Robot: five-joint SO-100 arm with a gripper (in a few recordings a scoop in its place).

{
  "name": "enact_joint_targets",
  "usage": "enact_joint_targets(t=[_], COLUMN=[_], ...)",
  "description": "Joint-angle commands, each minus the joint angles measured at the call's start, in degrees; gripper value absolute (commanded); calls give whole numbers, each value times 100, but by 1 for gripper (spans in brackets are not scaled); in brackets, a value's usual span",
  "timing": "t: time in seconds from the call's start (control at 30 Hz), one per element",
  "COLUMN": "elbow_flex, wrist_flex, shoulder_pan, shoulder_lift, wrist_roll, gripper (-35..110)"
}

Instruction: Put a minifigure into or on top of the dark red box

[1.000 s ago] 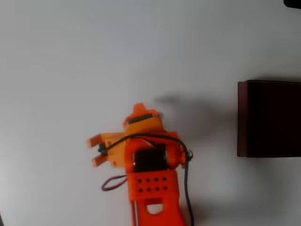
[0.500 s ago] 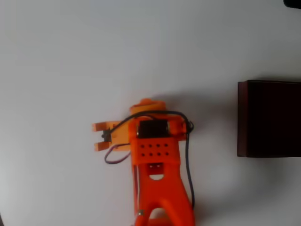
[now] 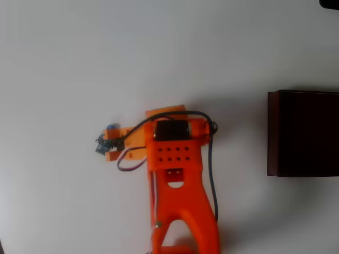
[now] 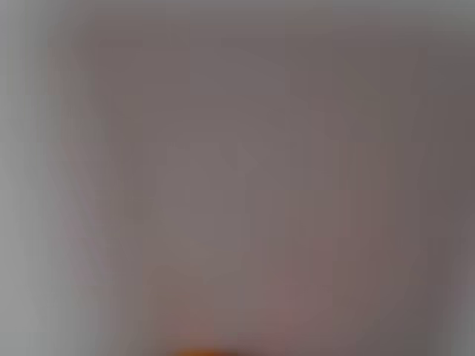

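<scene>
In the overhead view the orange arm reaches up from the bottom edge. Its gripper (image 3: 108, 143) points straight down, near the middle of the white table. The tiny blue minifigure (image 3: 101, 142) sits by the two orange prongs of the wrist mount, left of the gripper, and the gripper looks shut. The dark red box (image 3: 273, 132), with thin red walls and an almost black inside, stands at the right edge, far to the right of the gripper. The wrist view is a grey blur with a sliver of orange at the bottom edge.
A white table (image 3: 79, 63) spreads to the left, above the arm, and between the arm and the box. A black cable (image 3: 211, 169) loops along the arm's right side. A dark object (image 3: 329, 3) pokes in at the top right corner.
The gripper has stayed at about the same place in the overhead view and its wrist has turned. The blue minifigure now shows by the wrist mount's prongs, where before only a dark spot showed between them.
</scene>
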Motion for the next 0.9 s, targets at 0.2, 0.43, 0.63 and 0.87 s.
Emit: enact_joint_targets(t=[0.2, 0.43, 0.63, 0.87], elbow_flex=[-659, -2593, -2470, -2399], wrist_flex=[668, 2224, 1670, 1960], shoulder_pan=[-1143, -2716, -3252, -3006], shoulder_lift=[800, -545, -932, -659], wrist_roll=[-1081, -1670, -1688, -1942], gripper=[24, 24, 24, 31])
